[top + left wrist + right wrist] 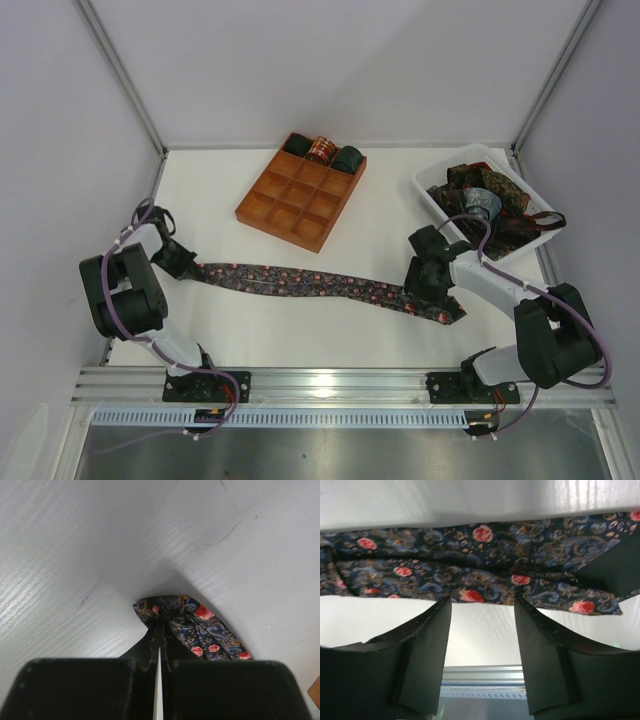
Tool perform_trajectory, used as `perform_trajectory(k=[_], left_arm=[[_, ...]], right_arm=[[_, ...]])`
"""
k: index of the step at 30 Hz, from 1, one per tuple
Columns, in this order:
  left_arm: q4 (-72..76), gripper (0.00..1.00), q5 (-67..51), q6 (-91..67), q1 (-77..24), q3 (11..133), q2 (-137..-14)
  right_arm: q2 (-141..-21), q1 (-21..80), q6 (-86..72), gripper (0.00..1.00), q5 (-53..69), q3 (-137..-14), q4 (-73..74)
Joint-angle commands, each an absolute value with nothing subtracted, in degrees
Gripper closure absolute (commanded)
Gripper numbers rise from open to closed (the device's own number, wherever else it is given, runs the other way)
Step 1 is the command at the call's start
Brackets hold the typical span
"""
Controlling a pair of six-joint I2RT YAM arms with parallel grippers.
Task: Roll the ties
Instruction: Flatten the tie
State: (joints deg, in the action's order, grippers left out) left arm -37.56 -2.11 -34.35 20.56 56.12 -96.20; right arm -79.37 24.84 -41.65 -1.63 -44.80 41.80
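In front of tray and bin, flat tie, left gripper clamping it, right gripper spread.

Top external: sits high over the near edge, looks down on the whole table. Left wrist: looks close and low at one end of the flat tie. Right wrist: equally close, at the other end. Shares that tie with the top view.

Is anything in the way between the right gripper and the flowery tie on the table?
Nothing visible is. The right gripper is open, and the tie lies straight across in front of its fingertips, with only bare table showing between them. The left gripper is shut on the tie's other end.
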Motion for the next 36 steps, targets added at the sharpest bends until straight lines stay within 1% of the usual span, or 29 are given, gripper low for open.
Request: perform_trajectory(k=[1,3,6,7,13,19,23,24,25,27,33,36], left_arm=[[-38.93,0.99,2.37,-32.43,21.45,54.84,-96.06],[-39.28,0.99,2.81,-31.99,21.45,55.45,-96.42],[-39.64,1.0,3.16,-32.08,21.45,55.64,-96.33],[-39.73,0.99,3.16,-32.25,21.45,55.55,-96.24],[-39.64,0.99,3.69,-32.43,21.45,55.02,-95.63],[-39.9,0.99,4.13,-32.34,21.53,55.19,-95.36],[-40.25,1.0,4.39,-32.43,21.53,56.07,-95.62],[-40.25,0.99,4.48,-32.43,21.53,56.25,-95.62],[-40.43,0.99,4.48,-32.34,21.53,56.25,-95.71],[-40.61,0.99,4.57,-32.34,21.45,56.25,-95.63],[-40.96,0.99,4.92,-32.08,21.53,56.34,-95.45],[-41.04,1.0,5.01,-31.9,21.53,56.51,-95.62]], right_arm=[[-81.12,24.87,-40.17,0.44,-4.22,-43.59,37.1],[-83.39,25.05,-38.77,0.49,-3.95,-43.68,35.16],[-85.77,25.31,-37.8,0.53,-3.69,-44.03,34.54],[-86.74,25.31,-37.36,0.57,-3.78,-44.12,34.54],[-86.58,25.31,-37.09,0.7,-4.39,-44.21,36.82],[-81.39,25.31,-36.83,0.67,-4.4,-45.09,39.2],[-82.52,25.14,-36.39,0.68,-3.96,-45.52,39.29],[-82.79,25.22,-36.3,0.7,-3.96,-45.7,39.37],[-82.97,25.22,-36.12,0.79,-4.04,-45.79,39.2],[-83.41,25.22,-36.12,0.94,-3.96,-46.14,39.11],[-82.09,25.31,-36.21,0.93,-7.11,-49.65,43.58],[-80.42,25.14,-35.77,0.93,-11.59,-53.16,47.28]])
